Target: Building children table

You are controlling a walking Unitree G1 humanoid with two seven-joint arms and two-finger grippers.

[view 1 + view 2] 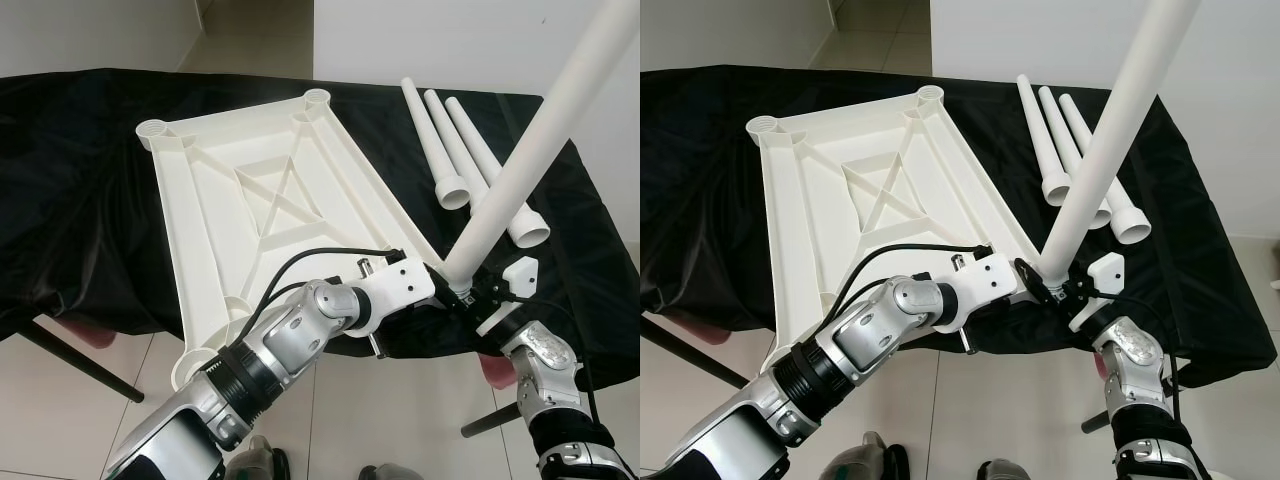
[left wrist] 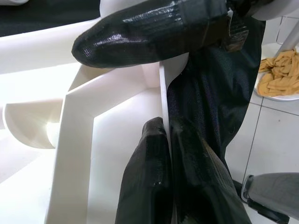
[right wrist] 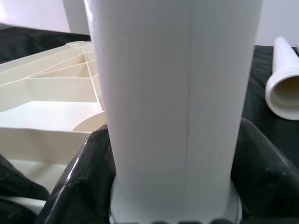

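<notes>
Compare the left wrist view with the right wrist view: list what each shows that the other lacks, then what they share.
Left wrist only: tiled floor, yellow cloth.

Right wrist only: a loose leg lying on the black cover.

Both: left gripper pinching the tabletop edge wall, right gripper at the upright leg, the white ribbed tabletop underside and black cover.

No readable text, labels, brands or numbers anywhere.

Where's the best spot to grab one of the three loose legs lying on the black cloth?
Probably mid-shaft on the nearest loose leg, coming straight down from above: it lies flat beside the others, the shaft is narrow and even, while the flared socket end is wider.
</notes>
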